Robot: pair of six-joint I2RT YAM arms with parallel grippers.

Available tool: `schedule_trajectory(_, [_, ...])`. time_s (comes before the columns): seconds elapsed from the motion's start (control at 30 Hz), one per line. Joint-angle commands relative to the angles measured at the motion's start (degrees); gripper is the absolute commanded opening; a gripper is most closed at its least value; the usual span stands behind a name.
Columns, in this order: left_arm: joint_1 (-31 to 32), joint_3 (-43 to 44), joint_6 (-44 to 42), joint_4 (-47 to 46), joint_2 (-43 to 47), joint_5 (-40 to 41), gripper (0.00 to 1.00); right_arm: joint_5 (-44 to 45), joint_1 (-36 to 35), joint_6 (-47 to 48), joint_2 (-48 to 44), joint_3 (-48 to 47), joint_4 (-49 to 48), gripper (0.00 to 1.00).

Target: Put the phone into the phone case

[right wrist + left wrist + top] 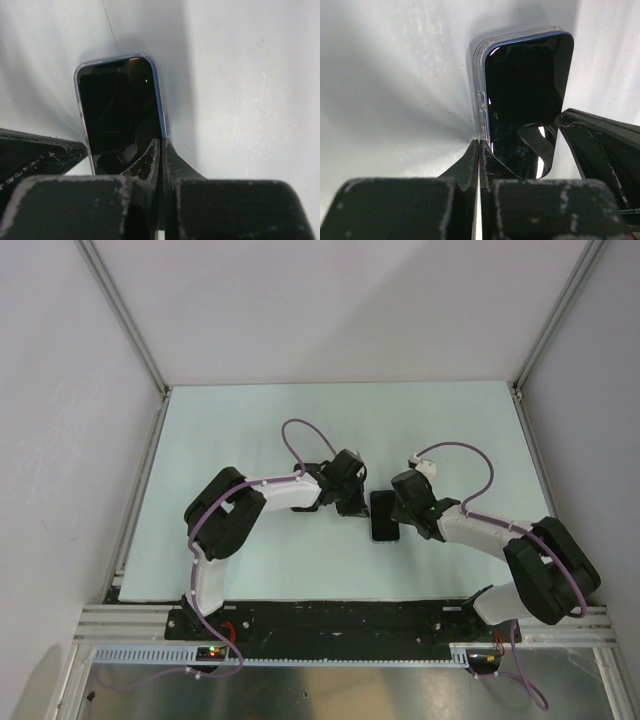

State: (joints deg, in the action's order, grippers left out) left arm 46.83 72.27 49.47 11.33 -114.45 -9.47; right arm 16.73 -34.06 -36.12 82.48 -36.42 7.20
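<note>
The black phone (pixel 384 517) lies screen up at the table's middle, inside the clear phone case, whose see-through rim (pixel 479 92) runs round its blue edge. My left gripper (pixel 357 507) is shut, its closed tips (pixel 479 143) resting against the case's left long edge. My right gripper (pixel 403 518) is shut, its closed tips (pixel 161 141) against the phone's right long edge, where the case rim (pixel 164 117) shows. The phone's screen shows in the left wrist view (pixel 525 90) and in the right wrist view (pixel 117 112). The case's back is hidden under the phone.
The pale table (pixel 250 430) is enclosed by white walls and metal frame posts (pixel 125 315). The right arm's finger (pixel 600 145) shows in the left wrist view, and the left arm's finger (pixel 35 152) in the right wrist view, both close to the phone.
</note>
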Motion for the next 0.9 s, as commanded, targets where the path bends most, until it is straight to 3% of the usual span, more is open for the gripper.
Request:
schedule_trajectory(0.0, [0.4, 1.1, 0.2, -1.0, -0.3, 0.0, 0.0, -12.9, -4.1, -5.7, 11.7, 6.7, -1.2, 0.0])
schedule_trajectory(0.37, [-0.1, 0.9, -0.1, -1.0, 0.2, 0.1, 0.0, -17.5, -3.1, -5.3, 4.7, 7.4, -0.9, 0.0])
schedule_trajectory(0.67, [-0.9, 1.3, -0.8, -0.7, 0.5, -0.1, 0.0, -16.7, -9.2, -9.8, -0.7, 9.7, 1.2, 0.0])
schedule_trajectory(0.73, [-0.9, 1.2, -0.7, -0.7, 0.5, -0.1, 0.0, -16.7, -9.4, -10.0, -1.8, 10.0, 1.6, 0.04])
schedule_trajectory(0.87, [-0.9, 0.7, -0.7, -0.7, 1.0, 0.1, 0.0, -16.7, -7.6, -8.9, -4.1, 9.6, 2.9, 0.23])
